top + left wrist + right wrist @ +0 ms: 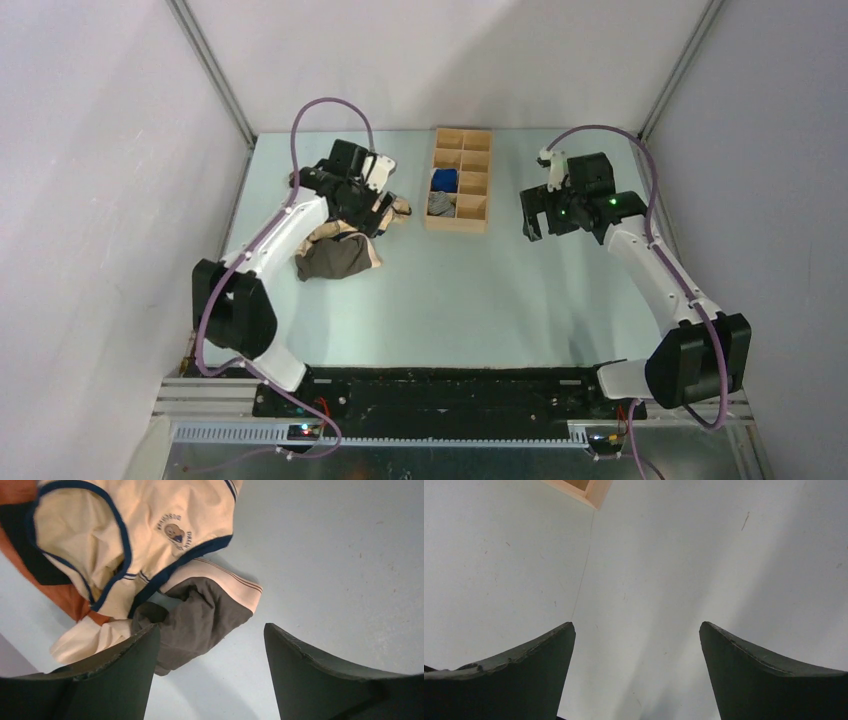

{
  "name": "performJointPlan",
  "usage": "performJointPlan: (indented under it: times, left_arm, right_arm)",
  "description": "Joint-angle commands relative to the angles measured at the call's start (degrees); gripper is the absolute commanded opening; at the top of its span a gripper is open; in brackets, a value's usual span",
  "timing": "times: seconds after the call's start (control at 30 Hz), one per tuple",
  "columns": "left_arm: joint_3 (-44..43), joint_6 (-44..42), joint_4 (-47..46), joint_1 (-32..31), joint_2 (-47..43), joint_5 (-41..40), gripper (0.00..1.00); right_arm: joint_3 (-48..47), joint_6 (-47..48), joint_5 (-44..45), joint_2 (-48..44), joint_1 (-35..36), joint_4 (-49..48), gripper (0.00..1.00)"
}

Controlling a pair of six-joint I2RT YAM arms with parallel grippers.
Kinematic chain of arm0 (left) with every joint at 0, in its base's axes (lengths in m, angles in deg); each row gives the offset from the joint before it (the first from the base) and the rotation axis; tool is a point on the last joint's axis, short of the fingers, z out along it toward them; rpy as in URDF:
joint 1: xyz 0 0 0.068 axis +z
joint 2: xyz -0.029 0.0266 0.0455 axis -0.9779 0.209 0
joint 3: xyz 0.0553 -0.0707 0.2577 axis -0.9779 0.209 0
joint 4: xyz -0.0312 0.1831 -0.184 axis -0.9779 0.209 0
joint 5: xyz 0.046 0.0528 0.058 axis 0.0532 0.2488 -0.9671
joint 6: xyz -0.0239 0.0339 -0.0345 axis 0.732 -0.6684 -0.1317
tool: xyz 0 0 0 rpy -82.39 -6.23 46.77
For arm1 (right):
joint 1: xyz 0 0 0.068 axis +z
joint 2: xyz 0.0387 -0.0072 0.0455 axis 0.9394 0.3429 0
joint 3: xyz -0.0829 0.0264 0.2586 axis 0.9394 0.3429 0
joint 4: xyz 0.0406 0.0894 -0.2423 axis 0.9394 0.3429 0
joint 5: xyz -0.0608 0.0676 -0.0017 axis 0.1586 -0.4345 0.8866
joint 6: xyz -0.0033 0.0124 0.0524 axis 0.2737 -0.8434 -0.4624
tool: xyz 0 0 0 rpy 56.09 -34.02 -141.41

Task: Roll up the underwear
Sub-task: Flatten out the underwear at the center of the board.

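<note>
Left-wrist cam: underwear [200, 622], olive-brown w/ beige waistband, lies crumpled, part tucked under cream-and-orange garment [100, 540], beneath wide-open, empty left end effector [211, 630]. Overhead, arm hides much of that pile, 9 o'clock on surface [480, 290]. Right end effector [636, 625] wide, empty; its cam catches only wooden tray [591, 490] corner, cut off at 12 o'clock

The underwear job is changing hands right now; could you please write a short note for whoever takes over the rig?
Left pincer: open, holding nothing, poised over the clothes pile.
Right pincer: open, holding nothing, over bare table right of the wooden tray.
Underwear: crumpled on the table's left side, touching the cream-and-orange garment.
Done: nothing visible; it is neither flattened nor rolled.
Left: probably pull it clear of the other garment, spread it flat, then roll it.
</note>
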Motion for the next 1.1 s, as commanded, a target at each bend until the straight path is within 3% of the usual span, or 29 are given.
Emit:
performJointPlan:
  times: [0.0, 0.17, 0.4, 0.7, 0.87, 1.07]
  left_arm:
    - [2.77, -2.5, 1.71, -0.55, 2.75, 3.04, 0.82]
    - [7.79, -9.19, -4.63, -2.36, 3.54, 1.65, 0.79]
    - [17.01, -24.72, -15.51, -6.81, 2.97, 0.13, 0.75]
    - [18.12, -28.81, -22.42, -10.02, 8.91, -8.61, 0.67]
    - [17.79, -29.91, -22.2, -10.61, 10.31, -9.92, 0.6]
    - [16.06, -30.0, -12.14, -10.66, 9.9, -4.42, 0.61]
  right_arm:
    - [-0.93, -2.58, 0.71, 0.56, -0.37, -2.58, 1.0]
    - [-0.97, 3.77, -6.2, 0.9, -0.98, -0.21, 0.99]
    - [-0.91, 4.24, -11.39, 1.59, -0.22, 1.36, 0.93]
    - [-0.89, 3.04, -10.43, 1.8, -0.17, 0.98, 0.91]
    - [-0.73, 2.88, -10.8, 1.6, -0.19, 0.35, 0.91]
    - [-0.75, 2.76, -10.98, 1.69, -0.17, -0.23, 0.91]
